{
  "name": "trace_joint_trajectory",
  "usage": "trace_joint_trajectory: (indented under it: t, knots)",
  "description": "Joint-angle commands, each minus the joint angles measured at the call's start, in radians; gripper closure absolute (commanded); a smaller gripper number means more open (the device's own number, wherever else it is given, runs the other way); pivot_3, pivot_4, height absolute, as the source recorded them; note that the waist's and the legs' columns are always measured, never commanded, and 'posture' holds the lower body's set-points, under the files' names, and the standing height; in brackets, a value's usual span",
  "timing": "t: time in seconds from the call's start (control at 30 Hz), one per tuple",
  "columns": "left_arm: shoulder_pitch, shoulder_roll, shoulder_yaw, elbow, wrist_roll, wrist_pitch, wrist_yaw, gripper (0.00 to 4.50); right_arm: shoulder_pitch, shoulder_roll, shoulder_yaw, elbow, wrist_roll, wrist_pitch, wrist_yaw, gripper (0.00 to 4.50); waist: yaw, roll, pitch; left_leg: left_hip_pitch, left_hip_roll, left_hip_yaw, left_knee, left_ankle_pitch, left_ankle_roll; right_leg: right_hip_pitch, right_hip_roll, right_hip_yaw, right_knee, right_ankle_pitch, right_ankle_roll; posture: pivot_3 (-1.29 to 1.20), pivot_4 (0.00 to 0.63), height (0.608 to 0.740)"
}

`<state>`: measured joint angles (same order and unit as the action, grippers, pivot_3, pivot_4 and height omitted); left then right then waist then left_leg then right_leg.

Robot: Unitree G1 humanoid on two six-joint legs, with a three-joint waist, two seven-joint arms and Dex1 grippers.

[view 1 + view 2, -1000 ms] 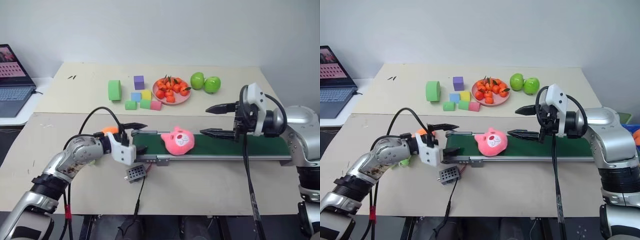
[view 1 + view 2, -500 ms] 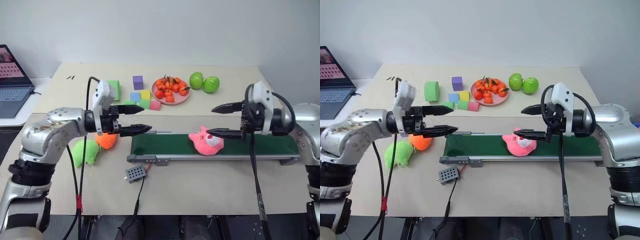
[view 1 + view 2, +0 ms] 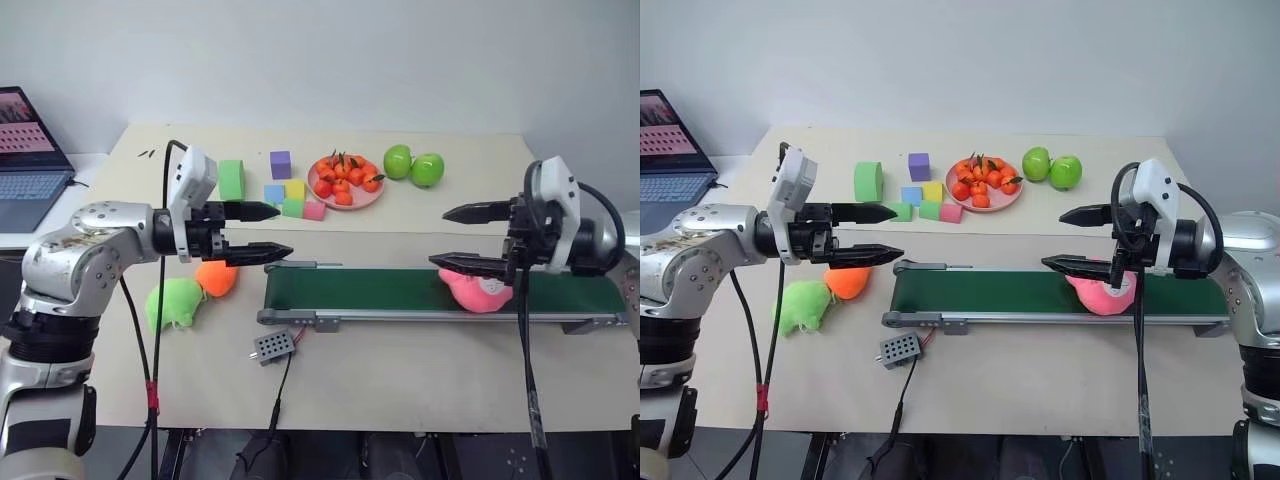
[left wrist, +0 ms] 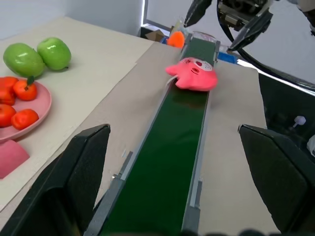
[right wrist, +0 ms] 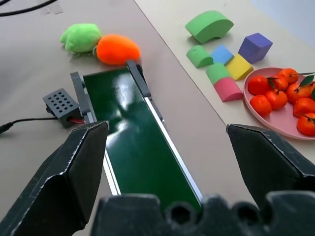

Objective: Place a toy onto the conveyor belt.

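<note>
left wrist view, soft pink plush toy (image 4: 193, 75), smooth dark green conveyor belt (image 4: 162, 182)

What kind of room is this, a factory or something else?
Probably a lab or test bench, not a factory: a small tabletop conveyor belt carries a pink toy, foam blocks and a plate of oranges sit as props, and a laptop stands beside the table.

A lab bench: conveyor belt (image 3: 400, 290), laptop (image 3: 30, 150), bare white wall (image 3: 350, 60).
</note>
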<state>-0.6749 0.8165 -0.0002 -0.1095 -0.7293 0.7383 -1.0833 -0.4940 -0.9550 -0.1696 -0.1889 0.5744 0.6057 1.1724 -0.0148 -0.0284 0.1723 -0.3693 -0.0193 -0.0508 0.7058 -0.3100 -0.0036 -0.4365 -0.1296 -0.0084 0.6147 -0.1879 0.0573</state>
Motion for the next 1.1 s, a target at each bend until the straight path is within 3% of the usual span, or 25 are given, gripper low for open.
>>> trace_joint_trajectory:
  t: [0.03,1.1]
  knots:
    - [-0.035,-0.01,0.033,-0.01,0.012,-0.017,0.008,0.04,-0.01,-0.013,-0.05,-0.038,0.034,0.012,-0.02,0.0,-0.002,0.0,0.0,0.0,0.0,0.0,0.0,0.0,0.0,0.0,0.0,0.0,0.0,0.0,0.0,0.0,0.15,0.738]
    - [-0.117,-0.038,0.061,0.03,0.023,0.071,0.041,0.04,-0.063,0.024,-0.021,-0.026,0.053,0.009,-0.064,0.0,-0.001,0.0,0.0,0.0,0.0,0.0,0.0,0.0,0.0,0.0,0.0,0.0,0.0,0.0,0.0,0.0,0.15,0.738]
